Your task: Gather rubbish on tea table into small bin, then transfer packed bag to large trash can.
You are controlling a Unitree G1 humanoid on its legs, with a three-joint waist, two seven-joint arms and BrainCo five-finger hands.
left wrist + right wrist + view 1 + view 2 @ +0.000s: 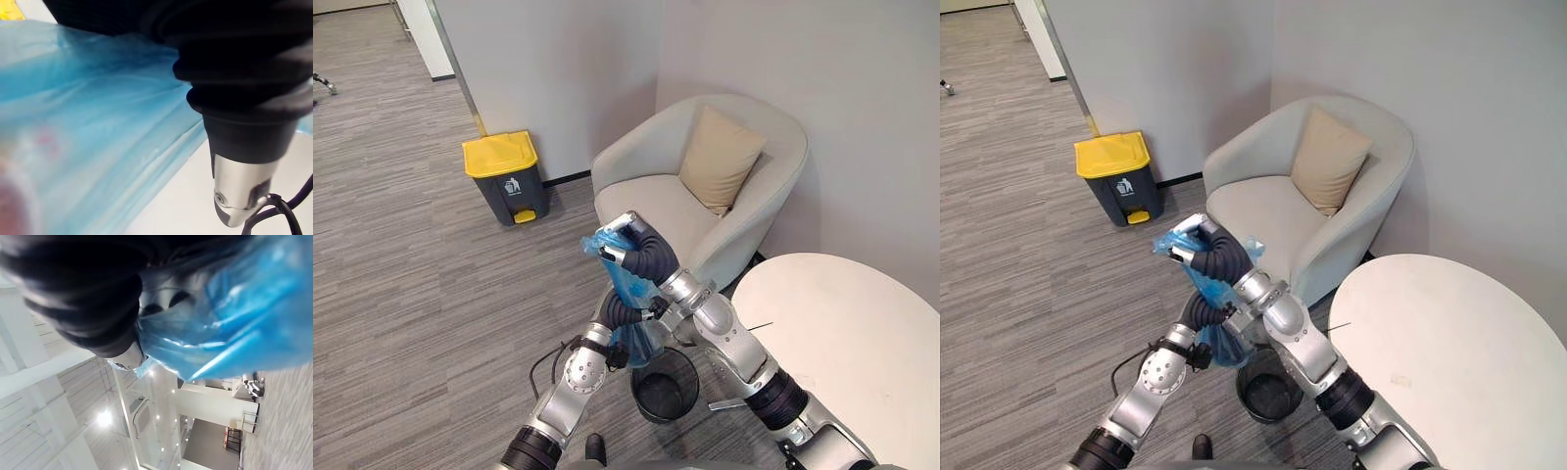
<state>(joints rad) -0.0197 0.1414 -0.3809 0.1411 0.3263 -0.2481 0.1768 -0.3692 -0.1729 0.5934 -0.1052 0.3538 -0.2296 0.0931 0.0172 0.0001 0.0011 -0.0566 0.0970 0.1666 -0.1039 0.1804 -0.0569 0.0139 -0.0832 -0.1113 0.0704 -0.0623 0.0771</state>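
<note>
Grey carpet floor [391, 255], yellow-lidded bin [504, 176], armchair [651, 201], perhaps mesh bin [646, 401]

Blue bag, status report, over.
Right robot hand shut on blue bag top; left robot hand at its base. Bag above small bin. Armchair close behind.

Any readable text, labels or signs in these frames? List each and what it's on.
White sign on the front of the dark grey pedal bin with a yellow lid: too small to read.
On the blue plastic bag: no print visible.
Nothing else carries text.

Bright, even light; soft shadows; ceiling lamp [103, 418] glares, rt wrist view.
</note>
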